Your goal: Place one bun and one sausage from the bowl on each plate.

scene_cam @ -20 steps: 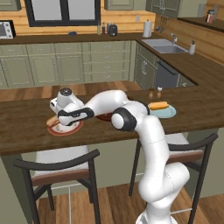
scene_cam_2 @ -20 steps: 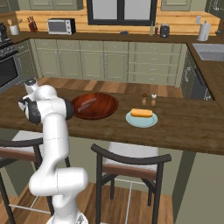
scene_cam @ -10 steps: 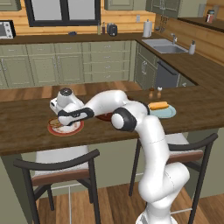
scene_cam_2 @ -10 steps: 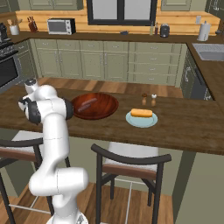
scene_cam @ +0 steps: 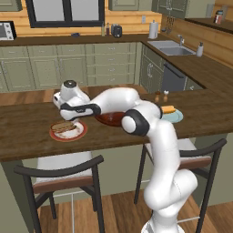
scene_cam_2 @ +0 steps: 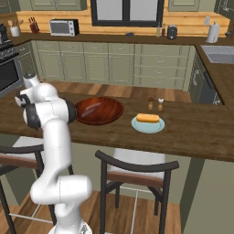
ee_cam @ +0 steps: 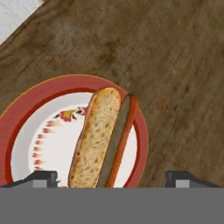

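One tan bun (ee_cam: 94, 140) and one sausage (ee_cam: 119, 139) lie side by side on the red-rimmed plate (ee_cam: 26, 109) below the wide-open, empty gripper (ee_cam: 111, 177), while one yellow bun (scene_cam_2: 148, 118) sits on the teal plate (scene_cam_2: 137, 125) and one sausage (scene_cam_2: 93, 108) in the bowl (scene_cam_2: 112, 114).

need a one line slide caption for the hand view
Open claw above the red-rimmed plate, where a bun and a sausage lie side by side.

Two small shakers (scene_cam_2: 155, 104) upright on wooden counter (scene_cam_2: 192, 132); microwave (scene_cam_2: 64, 27) against the back wall.
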{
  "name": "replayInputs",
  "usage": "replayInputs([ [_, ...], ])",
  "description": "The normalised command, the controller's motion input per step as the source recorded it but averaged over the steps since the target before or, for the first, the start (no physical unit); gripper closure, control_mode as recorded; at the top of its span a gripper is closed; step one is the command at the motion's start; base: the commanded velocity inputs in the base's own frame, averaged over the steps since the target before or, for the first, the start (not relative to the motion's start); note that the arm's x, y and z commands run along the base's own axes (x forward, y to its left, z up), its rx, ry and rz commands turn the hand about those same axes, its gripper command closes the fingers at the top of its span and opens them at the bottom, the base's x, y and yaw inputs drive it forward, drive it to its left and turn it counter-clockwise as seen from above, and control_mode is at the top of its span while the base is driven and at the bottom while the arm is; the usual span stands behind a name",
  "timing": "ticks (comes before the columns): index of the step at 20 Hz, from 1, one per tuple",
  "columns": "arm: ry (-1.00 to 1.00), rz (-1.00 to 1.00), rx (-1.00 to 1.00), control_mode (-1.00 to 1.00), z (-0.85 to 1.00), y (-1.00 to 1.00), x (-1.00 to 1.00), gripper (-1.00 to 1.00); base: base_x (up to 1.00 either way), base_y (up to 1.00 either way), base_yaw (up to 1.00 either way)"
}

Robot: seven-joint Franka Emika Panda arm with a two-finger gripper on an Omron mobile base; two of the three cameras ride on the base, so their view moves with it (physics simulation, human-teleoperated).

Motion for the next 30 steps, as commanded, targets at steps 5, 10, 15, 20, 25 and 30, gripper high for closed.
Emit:
replayInputs([
  [5, -0.11, -0.01, 0.17, -1.00, 0.75, -0.98, -0.57, -1.00, 0.00, 0.00, 0.00],
  [10, -0.05, 0.00, 0.16, -1.00, 0.43, -1.00, -0.60, -1.00, 0.00, 0.00, 0.00],
  [15, 0.01, 0.20, 0.16, -1.00, 0.14, -1.00, -0.27, -1.00, 0.00, 0.00, 0.00],
  [20, 0.04, 0.34, 0.01, -1.00, 0.45, -0.50, 0.00, -1.00, 0.00, 0.00, 0.00],
  [25, 0.00, 0.37, -0.07, -1.00, 0.45, -0.26, 0.00, -1.00, 0.00, 0.00, 0.00],
  [30, 0.07, 0.32, -0.28, -1.00, 0.06, -0.37, 0.00, -1.00, 0.00, 0.00, 0.00],
])
